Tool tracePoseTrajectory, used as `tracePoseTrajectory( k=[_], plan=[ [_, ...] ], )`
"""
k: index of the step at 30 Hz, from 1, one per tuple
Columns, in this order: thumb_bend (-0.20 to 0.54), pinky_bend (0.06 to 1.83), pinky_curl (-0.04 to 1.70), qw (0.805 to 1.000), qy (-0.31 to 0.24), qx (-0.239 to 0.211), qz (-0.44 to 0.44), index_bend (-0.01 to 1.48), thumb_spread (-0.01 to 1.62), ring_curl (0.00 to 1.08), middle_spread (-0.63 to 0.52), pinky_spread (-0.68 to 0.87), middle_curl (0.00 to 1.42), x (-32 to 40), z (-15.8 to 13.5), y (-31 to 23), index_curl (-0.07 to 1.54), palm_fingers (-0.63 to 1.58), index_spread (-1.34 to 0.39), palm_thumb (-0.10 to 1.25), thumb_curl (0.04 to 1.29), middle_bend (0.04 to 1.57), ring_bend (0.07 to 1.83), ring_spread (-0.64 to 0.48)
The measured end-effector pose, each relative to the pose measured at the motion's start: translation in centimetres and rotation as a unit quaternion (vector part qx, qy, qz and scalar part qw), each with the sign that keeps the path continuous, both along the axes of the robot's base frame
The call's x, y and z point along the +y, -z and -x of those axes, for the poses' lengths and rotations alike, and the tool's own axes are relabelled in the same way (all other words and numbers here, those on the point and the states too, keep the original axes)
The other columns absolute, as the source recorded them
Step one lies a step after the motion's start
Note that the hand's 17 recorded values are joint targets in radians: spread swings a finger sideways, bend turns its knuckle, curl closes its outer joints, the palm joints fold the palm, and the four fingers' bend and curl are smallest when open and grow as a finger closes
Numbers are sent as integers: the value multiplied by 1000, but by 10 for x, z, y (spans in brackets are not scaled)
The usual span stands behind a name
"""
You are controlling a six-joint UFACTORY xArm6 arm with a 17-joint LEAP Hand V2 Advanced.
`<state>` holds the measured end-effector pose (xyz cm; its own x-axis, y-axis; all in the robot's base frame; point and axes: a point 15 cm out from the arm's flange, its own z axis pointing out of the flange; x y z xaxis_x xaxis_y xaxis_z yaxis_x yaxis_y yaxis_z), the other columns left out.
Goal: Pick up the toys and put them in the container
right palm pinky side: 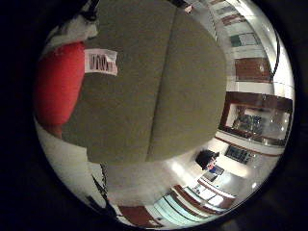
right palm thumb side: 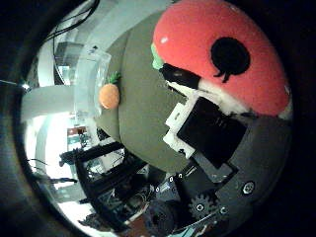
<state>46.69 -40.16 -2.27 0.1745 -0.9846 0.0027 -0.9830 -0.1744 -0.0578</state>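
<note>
A red plush toy point(right palm thumb side: 212, 49) with a black spot and a green part fills much of the thumb side view, close to the palm. My hand point(right palm thumb side: 202, 128) has its white and black fingers curled against it, one black fingertip point(right palm thumb side: 178, 74) pressing on the toy. In the little finger side view the same toy point(right palm pinky side: 60, 82) shows as a red mass with a white tag point(right palm pinky side: 100, 62). A small orange toy with a green top point(right palm thumb side: 109, 96) lies at the rim of an olive-green surface point(right palm thumb side: 143, 109). A clear container point(right palm thumb side: 94, 64) stands just beyond it.
The olive-green surface point(right palm pinky side: 154, 87) fills most of the little finger side view and has a crease across it. A white tabletop point(right palm thumb side: 49, 104) lies beside the container. Dark stands and equipment point(right palm thumb side: 109, 163) are below the surface. Room shelving point(right palm pinky side: 255, 115) is far off.
</note>
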Motion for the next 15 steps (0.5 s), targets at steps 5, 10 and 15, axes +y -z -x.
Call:
tracePoseTrajectory(
  k=[5, 10, 15],
  plan=[
    [-9, 1546, 552, 998, -31, -56, -23, 1096, 1097, 768, -142, -172, 787, 56, -28, -104, 896, 1119, -276, 1034, 499, 1311, 1326, -242],
    [-12, 1537, 596, 992, -74, -94, -46, 1107, 1101, 794, -130, -166, 773, 138, -41, -197, 894, 1115, -252, 1039, 527, 1330, 1320, -239],
    [-12, 1521, 628, 979, -141, -133, -68, 1110, 1102, 813, -125, -167, 758, 257, -55, -257, 889, 1117, -242, 1041, 551, 1344, 1312, -238]
  ],
)
